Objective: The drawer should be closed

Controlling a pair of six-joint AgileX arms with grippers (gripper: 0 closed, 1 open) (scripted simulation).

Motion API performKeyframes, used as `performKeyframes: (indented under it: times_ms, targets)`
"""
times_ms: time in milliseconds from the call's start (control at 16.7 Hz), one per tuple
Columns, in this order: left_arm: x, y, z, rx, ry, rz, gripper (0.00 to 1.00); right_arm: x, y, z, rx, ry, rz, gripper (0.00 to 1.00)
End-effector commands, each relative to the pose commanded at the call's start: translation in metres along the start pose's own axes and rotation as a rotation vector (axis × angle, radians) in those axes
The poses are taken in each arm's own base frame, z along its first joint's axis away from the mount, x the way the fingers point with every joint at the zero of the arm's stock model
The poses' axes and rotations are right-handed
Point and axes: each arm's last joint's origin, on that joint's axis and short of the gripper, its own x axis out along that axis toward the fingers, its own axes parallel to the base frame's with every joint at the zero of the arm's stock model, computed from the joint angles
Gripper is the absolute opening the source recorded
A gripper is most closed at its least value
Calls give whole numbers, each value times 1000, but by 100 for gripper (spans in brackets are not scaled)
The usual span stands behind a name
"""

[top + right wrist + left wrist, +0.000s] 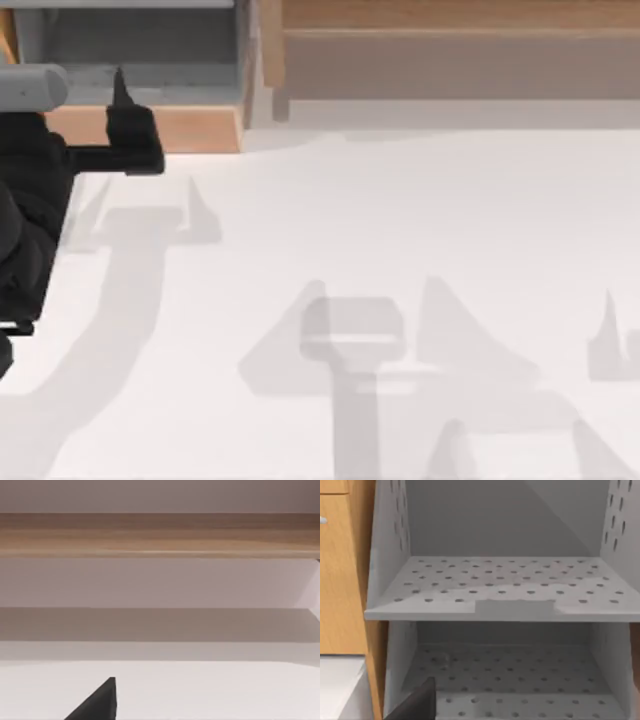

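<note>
boxy tan-fronted drawer (150, 125), speckled floor

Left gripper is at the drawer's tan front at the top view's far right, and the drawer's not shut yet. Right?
Wrong on the side. In the top view the left gripper sits at the drawer at the far left, not the right. The rest holds: the tan front stands out from the cabinet with grey floor showing behind it, so the drawer isn't shut yet.
</note>
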Motion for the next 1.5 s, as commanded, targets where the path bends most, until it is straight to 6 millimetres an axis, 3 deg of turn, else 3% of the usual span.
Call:
performKeyframes:
  times_ms: [420, 600, 780, 1080, 1500]
  targets:
    - [2, -1, -2, 1, 2, 2, 100, 0, 0, 0, 0, 0, 0, 100]
    - [7, 11, -12, 75, 32, 2, 100, 0, 0, 0, 0, 0, 0, 100]
    - [13, 44, -34, 239, 101, 3, 100, 0, 0, 0, 0, 0, 0, 100]
    - [13, 119, -75, 605, 203, -27, 100, 0, 0, 0, 0, 0, 0, 100]
    - [-2, 215, -107, 1193, 138, -35, 100, 0, 0, 0, 0, 0, 0, 100]
